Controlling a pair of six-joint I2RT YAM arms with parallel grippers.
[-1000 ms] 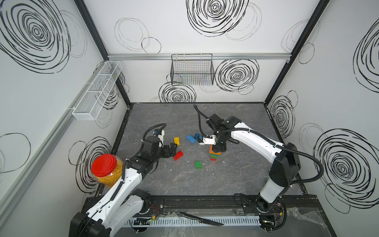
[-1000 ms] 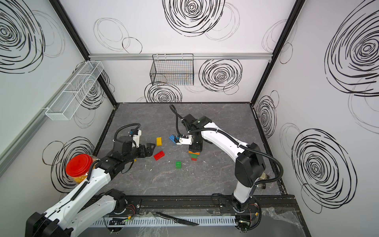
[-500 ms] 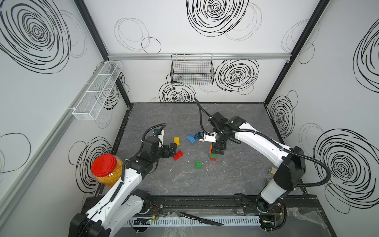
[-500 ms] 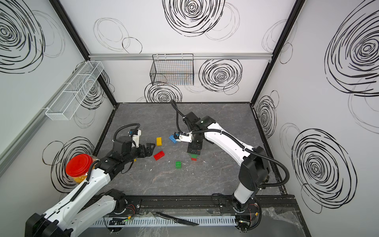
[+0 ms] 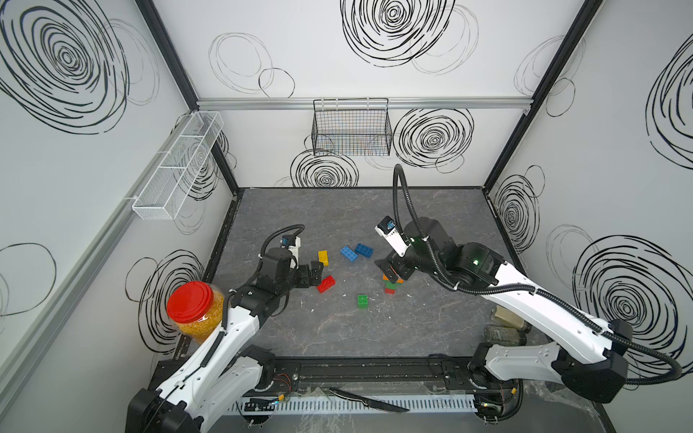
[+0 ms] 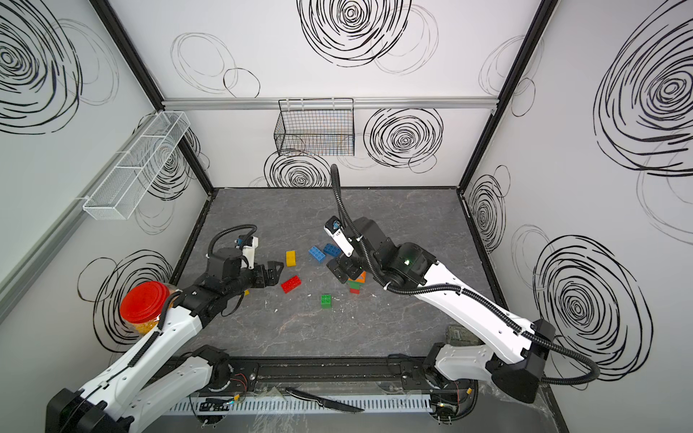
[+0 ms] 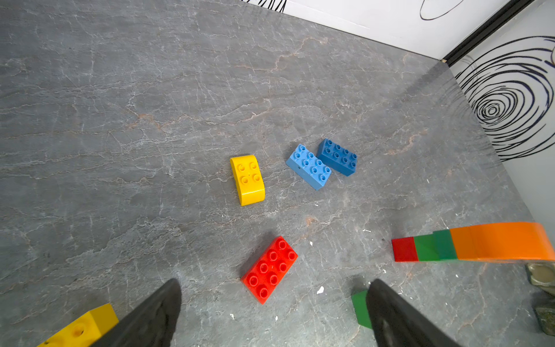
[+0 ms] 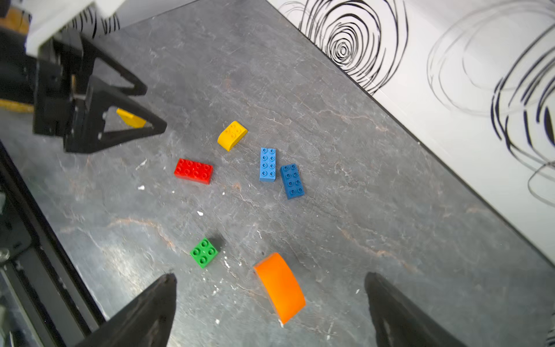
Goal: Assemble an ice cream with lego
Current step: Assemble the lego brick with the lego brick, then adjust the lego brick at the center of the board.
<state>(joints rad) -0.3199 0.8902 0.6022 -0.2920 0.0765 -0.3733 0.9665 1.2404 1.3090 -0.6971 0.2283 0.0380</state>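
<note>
In both top views the right gripper (image 5: 388,271) hangs just above a small stack (image 5: 390,286) near the middle of the table. The stack is red at the bottom, then green, with orange on top. The gripper's jaws are spread and hold nothing. The left gripper (image 5: 314,273) sits low beside a red brick (image 5: 326,283), equally wide and empty.

From the left wrist, the red brick (image 7: 269,269) lies just ahead of the parted fingers.

From the right wrist, the orange dome (image 8: 280,287) sits between the fingers, untouched – a green square brick (image 8: 204,252) lies near

A red, green and orange-domed plastic brick stack (image 5: 390,286) stands upright. Lying flat nearby: yellow dome (image 5: 323,258), light-blue oblong (image 5: 348,253), dark-blue oblong (image 5: 364,250), red oblong (image 5: 326,283), green square (image 5: 362,301).
</note>
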